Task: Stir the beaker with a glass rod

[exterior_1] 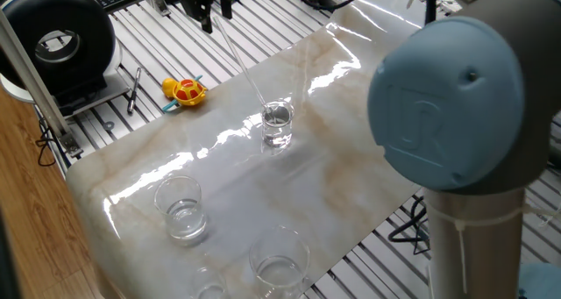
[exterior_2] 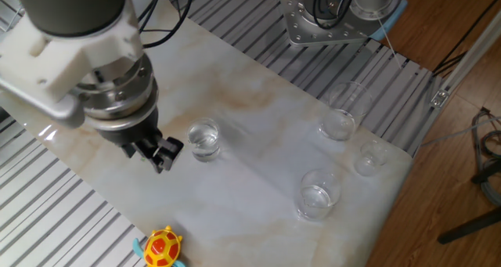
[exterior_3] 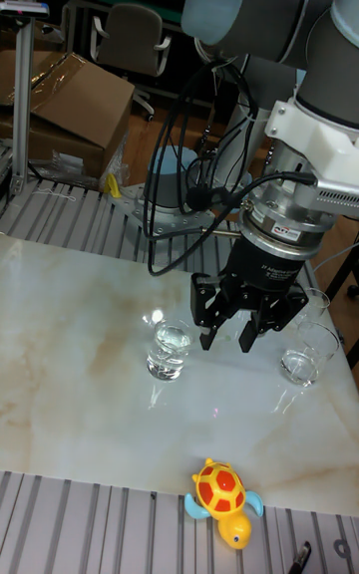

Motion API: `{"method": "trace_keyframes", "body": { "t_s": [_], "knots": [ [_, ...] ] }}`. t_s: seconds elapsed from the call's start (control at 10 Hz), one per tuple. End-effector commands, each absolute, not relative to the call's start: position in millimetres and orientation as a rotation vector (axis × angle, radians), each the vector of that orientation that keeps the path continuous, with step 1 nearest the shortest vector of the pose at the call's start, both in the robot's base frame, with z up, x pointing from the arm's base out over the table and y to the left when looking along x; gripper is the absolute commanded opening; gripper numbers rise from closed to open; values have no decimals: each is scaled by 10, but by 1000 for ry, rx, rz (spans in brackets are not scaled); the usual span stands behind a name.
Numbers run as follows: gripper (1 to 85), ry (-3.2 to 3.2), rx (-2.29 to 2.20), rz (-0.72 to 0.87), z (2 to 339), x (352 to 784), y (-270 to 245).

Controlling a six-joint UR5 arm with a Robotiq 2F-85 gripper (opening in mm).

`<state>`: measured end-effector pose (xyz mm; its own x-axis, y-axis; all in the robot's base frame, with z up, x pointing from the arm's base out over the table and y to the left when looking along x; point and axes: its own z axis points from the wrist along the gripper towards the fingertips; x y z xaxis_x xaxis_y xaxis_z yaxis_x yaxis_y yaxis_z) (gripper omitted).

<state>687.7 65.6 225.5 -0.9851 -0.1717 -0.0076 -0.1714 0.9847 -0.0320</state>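
The hand (exterior_1: 209, 3) pinches the top end of the rod (exterior_1: 247, 68), which slants down to the beaker (exterior_1: 277, 125) standing mid-surface (exterior_1: 351, 159), its lower tip at the rim or just inside. Rod and beaker are likely stiff, slippery, brittle glass, and the beaker looks light enough to tip, so a firm, gentle high hold and small circles inside the rim seem fitting. Open marble surrounds the beaker; the wider glasses (exterior_1: 181, 207) and the toy turtle (exterior_1: 184, 91) sit well apart.
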Motion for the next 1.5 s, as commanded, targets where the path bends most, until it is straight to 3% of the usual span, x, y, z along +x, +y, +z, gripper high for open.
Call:
{"method": "trace_keyframes", "body": {
  "t_s": [0.0,1.4],
  "knots": [
    [490,3159,-270,-53,2207,6824,664],
    [407,3227,-313,-85,2258,6671,681]
  ]
}}
